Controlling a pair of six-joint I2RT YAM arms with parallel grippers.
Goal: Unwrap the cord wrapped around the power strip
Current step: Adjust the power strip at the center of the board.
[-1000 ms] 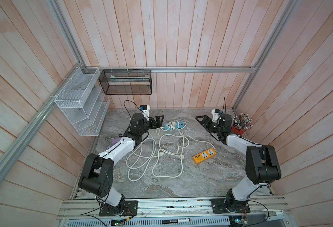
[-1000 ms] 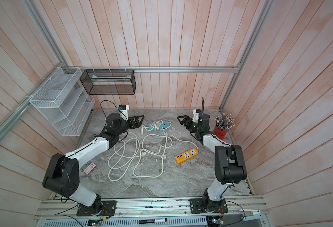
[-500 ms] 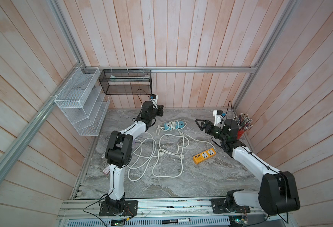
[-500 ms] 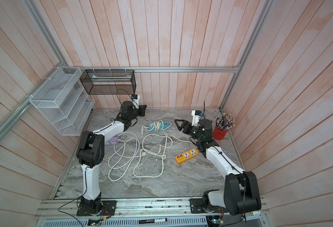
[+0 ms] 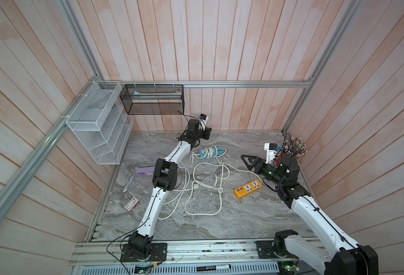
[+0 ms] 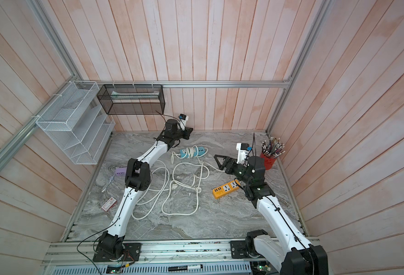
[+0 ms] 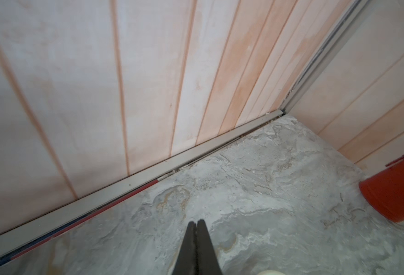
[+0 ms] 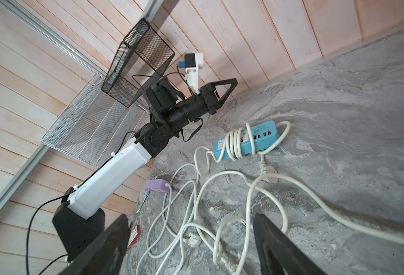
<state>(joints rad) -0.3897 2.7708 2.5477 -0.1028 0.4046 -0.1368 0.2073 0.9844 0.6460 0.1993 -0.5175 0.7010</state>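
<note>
The blue power strip (image 5: 216,151) (image 6: 201,151) (image 8: 263,138) lies at the back middle of the table, with its white cord (image 8: 235,142) looped round it several times. My left gripper (image 5: 208,133) (image 6: 190,132) (image 7: 197,222) is shut and holds nothing. It hangs over bare table near the back wall, behind and to the left of the strip. My right gripper (image 5: 245,160) (image 6: 217,160) (image 8: 191,216) stands open and empty to the right of the strip, pointing at it, above the loose cords.
Loose white cords (image 5: 205,188) sprawl over the middle. An orange power strip (image 5: 248,189) lies right, a purple one (image 5: 144,171) left. A red pen cup (image 6: 269,162) stands at the back right. A white wire rack (image 5: 98,123) and black mesh basket (image 5: 152,102) hang on the walls.
My left gripper has pulled away from the blue strip toward the back wall and has shut. My right gripper has shifted a little toward the front and stays open.
</note>
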